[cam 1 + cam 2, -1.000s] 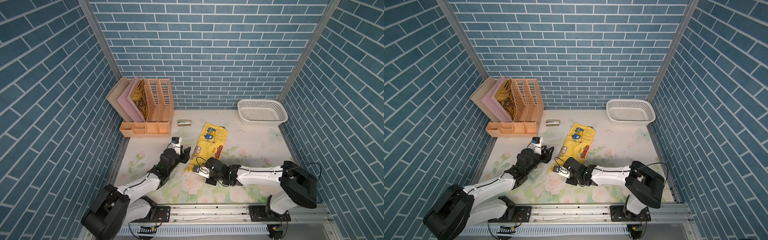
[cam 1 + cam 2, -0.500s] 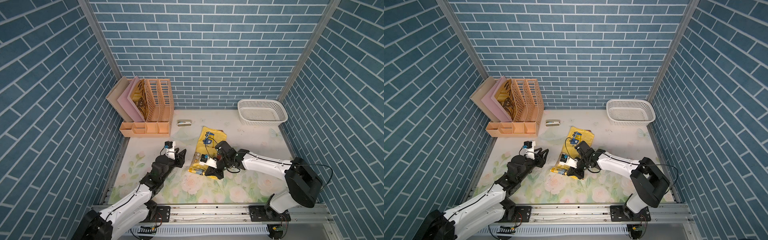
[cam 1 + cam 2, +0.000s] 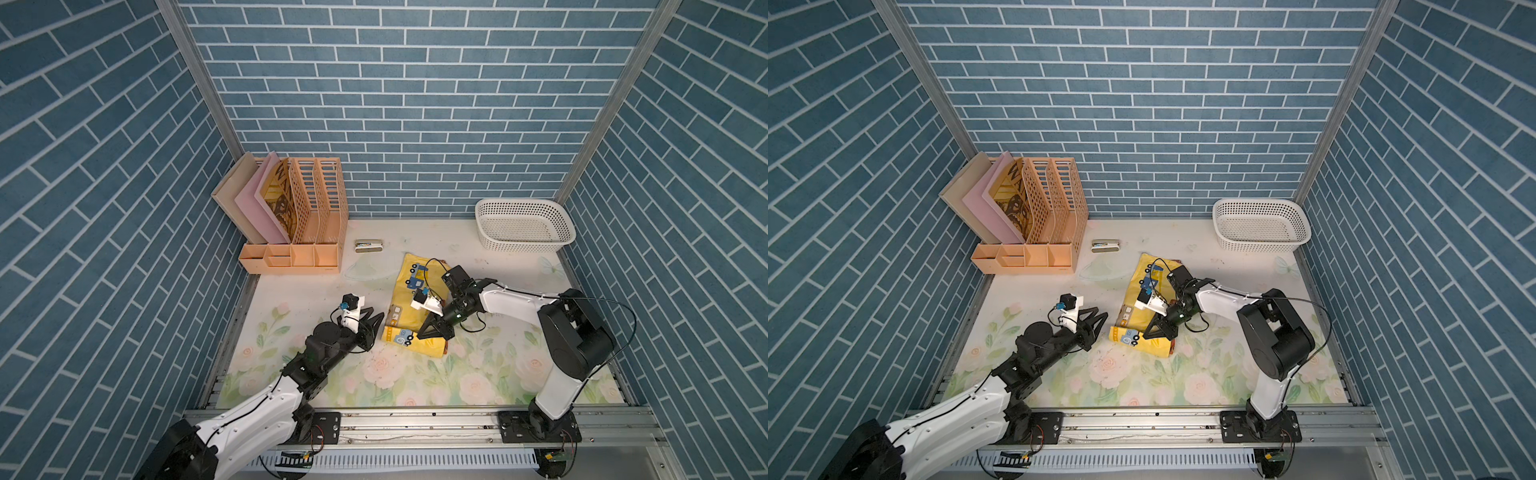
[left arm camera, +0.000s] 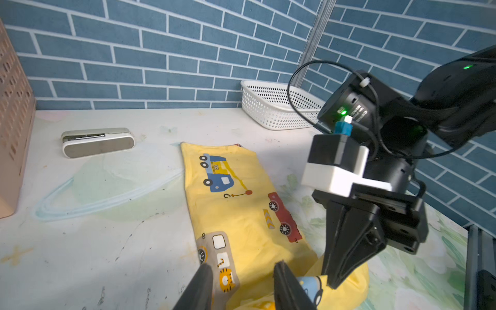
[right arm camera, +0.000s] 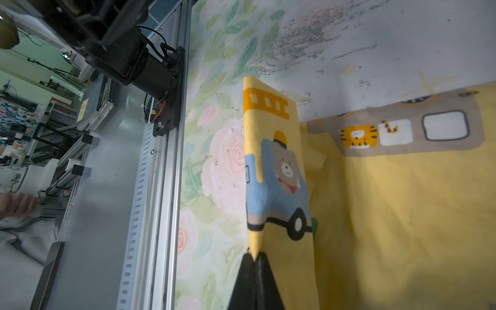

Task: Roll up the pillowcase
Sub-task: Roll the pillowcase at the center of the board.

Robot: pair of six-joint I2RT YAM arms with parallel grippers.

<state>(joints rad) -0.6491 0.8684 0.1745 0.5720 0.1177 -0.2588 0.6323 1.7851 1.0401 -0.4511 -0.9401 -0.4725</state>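
— Now, pillowcase point(image 4: 236, 204): location?
— Mid-desk point(image 4: 94, 241), near end folded up.
— Hands?
— Right hand point(image 5: 253, 261): pinched shut on the fold's edge. Left hand point(image 4: 243, 265): jaws narrowly apart, just beside the cloth's edge.

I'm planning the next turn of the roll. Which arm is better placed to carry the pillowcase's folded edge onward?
Right. The right claw is shut on the folded-over near edge of the pillowcase. The left claw is open at a near corner, gripping nothing yet.
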